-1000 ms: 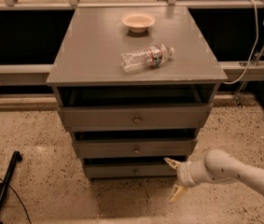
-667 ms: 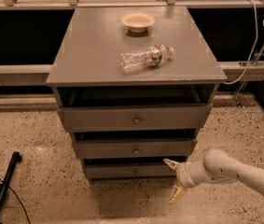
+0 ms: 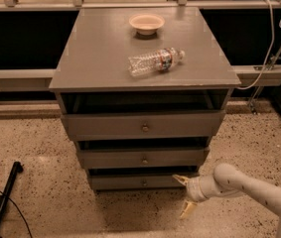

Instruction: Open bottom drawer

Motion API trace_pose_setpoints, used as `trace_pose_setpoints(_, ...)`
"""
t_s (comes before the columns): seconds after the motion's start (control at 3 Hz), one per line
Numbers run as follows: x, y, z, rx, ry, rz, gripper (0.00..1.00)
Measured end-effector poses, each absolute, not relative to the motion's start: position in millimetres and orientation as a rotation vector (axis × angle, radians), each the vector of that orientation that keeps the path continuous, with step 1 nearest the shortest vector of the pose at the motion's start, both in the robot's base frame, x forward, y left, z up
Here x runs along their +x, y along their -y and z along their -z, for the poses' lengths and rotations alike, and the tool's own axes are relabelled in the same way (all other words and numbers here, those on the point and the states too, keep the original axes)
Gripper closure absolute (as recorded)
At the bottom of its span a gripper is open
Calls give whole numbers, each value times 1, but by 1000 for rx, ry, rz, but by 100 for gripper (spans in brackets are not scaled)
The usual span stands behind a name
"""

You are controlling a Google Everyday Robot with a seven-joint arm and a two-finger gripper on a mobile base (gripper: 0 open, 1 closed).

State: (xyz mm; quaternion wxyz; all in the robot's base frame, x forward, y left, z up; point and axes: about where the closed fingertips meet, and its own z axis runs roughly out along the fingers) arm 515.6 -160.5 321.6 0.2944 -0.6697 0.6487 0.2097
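Note:
The grey cabinet [image 3: 105,53] has three drawers stacked under its top. The bottom drawer [image 3: 125,183] is the lowest, narrowest grey front, with a small round metal knob [image 3: 144,183] at its middle. My gripper [image 3: 185,197] is on the end of the white arm coming in from the lower right. It sits low, just right of the bottom drawer's right end, near the floor. Its two pale fingers are spread wide apart, one [image 3: 180,179] up by the drawer's corner and one [image 3: 187,210] lower down. It holds nothing. It is apart from the knob.
A clear plastic bottle [image 3: 155,61] lies on its side on the cabinet top, and a shallow beige bowl [image 3: 146,22] stands behind it. The top drawer [image 3: 142,125] and middle drawer [image 3: 142,158] sit above. A black pole [image 3: 3,200] lies on the speckled floor at left.

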Motion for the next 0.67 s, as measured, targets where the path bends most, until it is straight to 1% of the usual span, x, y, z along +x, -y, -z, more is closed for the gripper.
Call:
trace_pose_setpoints(0.33, 528, 167, -263, -1775, -1709, -609, 0)
trace_pose_setpoints(0.67, 548, 177, -226, -1743, -1710, -580, 0)
